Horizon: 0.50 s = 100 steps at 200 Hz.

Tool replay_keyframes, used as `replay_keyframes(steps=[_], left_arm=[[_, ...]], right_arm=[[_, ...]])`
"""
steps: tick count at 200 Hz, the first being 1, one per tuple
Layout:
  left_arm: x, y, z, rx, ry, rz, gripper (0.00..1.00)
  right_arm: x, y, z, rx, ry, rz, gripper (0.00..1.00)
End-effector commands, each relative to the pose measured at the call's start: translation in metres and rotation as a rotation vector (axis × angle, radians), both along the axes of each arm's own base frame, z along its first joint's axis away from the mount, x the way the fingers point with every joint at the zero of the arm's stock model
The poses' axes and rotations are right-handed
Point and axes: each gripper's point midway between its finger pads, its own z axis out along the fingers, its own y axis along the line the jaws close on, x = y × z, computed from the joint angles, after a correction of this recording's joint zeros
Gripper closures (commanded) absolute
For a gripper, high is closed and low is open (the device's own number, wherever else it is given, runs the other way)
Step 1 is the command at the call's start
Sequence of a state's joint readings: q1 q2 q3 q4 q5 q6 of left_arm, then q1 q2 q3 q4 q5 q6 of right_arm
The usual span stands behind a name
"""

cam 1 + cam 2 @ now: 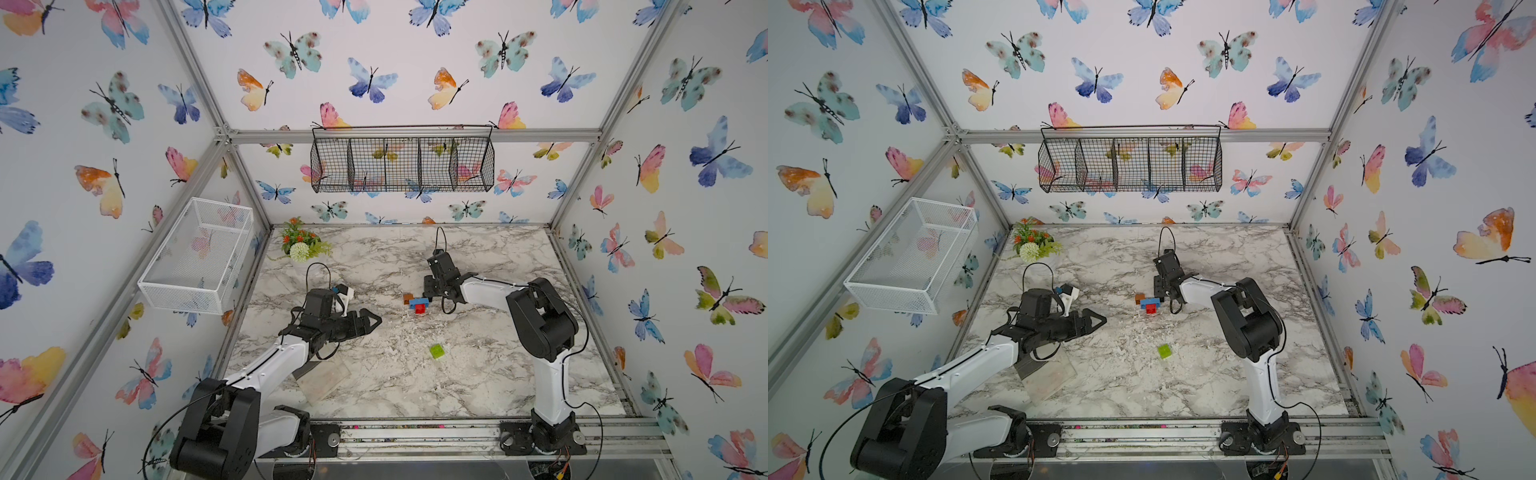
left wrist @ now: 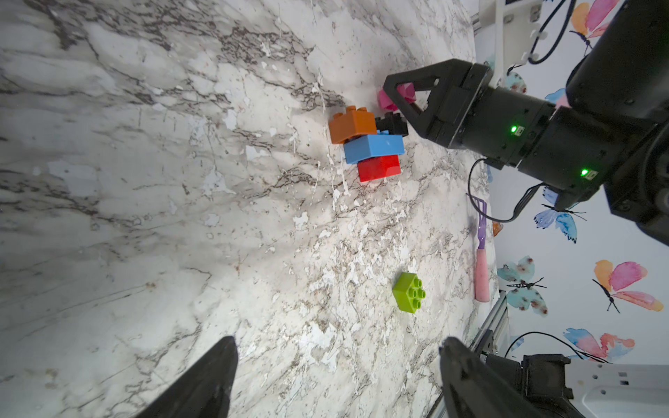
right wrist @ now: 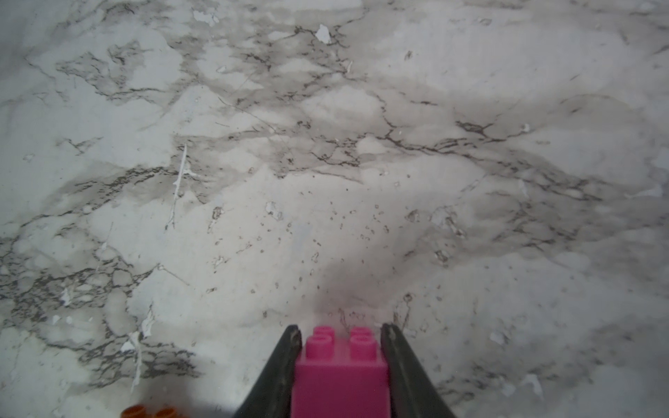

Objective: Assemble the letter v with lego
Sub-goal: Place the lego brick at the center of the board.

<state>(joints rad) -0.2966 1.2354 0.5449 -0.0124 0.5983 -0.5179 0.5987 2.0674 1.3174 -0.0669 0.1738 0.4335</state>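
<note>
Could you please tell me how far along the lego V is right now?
Done: red brick, blue bar, orange brick and black brick are joined. In hand: the right gripper is shut on the pink brick beside the black one; whether it is seated is unclear. Remaining: the green brick lies loose; the left gripper is open.

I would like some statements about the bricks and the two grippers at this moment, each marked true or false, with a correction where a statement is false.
1. The right gripper is shut on the pink brick. True.
2. The green brick is joined to the stack. False: it lies alone on the table, apart from the stack.
3. The left gripper holds the blue brick. False: it is open and empty; the blue brick sits in the stack.
4. The red brick adjoins the blue brick. True.
</note>
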Motion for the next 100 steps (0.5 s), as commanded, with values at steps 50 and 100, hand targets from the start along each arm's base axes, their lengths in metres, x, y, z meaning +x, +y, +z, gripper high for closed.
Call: replay_keyframes(steps=[50,100], left_arm=[[0.000,-0.007,-0.019,0.042,0.039,-0.031,0.14],[-0.001,-0.013,-0.029,0.060,0.063,-0.054,0.15]], right_arm=[[0.000,0.009,0.003,0.038,0.012,0.030,0.65],[0.001,0.008,0.016,0.029,-0.005,0.034,0.44]])
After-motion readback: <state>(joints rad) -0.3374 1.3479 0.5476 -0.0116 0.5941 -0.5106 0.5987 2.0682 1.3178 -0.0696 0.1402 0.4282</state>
